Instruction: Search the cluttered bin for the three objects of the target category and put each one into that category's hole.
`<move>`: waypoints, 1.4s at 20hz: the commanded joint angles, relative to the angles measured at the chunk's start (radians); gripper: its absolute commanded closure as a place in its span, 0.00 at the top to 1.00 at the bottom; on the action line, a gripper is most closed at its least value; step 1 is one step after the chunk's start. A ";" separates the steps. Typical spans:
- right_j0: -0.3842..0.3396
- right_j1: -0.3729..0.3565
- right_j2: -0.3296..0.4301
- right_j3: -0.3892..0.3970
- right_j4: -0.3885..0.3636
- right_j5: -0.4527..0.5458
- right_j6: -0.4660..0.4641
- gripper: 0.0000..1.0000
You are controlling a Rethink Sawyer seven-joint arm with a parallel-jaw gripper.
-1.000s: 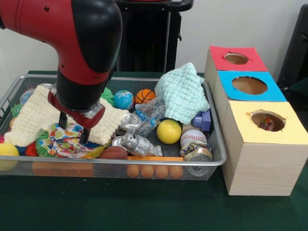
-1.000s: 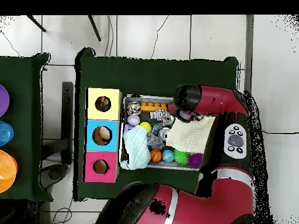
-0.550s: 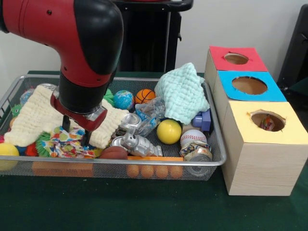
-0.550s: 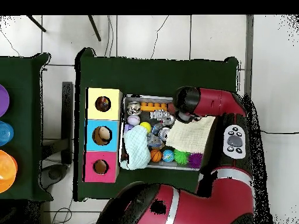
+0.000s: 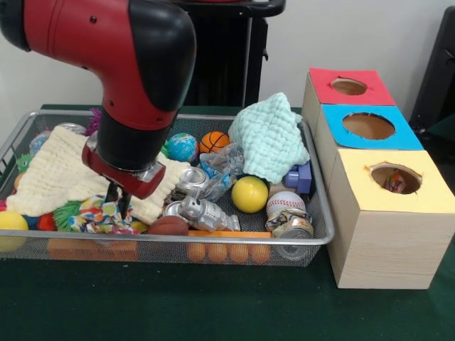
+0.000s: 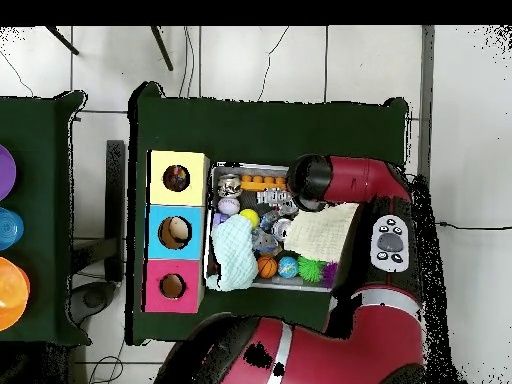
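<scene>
Gripper [image 5: 119, 201] fingers sat close together, pinched on the multicolored cloth [image 5: 99, 215] at lower left of the front view; looked like a grasp on a bunched fold so the rag could be lifted. Cloth lay in the wire bin [image 5: 213, 241], touching the cream towel [image 5: 50, 174] just above it and a brown ball [image 5: 168, 226] to its right. Red arm [image 5: 135, 78] came down from upper left, covering part of the towel. Mint cloth [image 5: 269, 142] was heaped at the bin's right end, likely another of the category. Three boxes stood right of the bin: red [image 5: 346, 86], blue [image 5: 368, 126], yellow [image 5: 395, 178], holes facing up for drops. Nothing was lifted yet.
</scene>
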 commanded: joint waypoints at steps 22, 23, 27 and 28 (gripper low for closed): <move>0.214 -0.500 0.064 0.305 0.217 0.329 0.087 0.00; 0.228 -0.500 0.063 0.297 0.226 0.346 0.103 0.00; 0.283 -0.484 0.060 0.291 0.274 0.349 0.187 0.00; 0.294 -0.476 0.056 0.293 0.284 0.336 0.204 0.00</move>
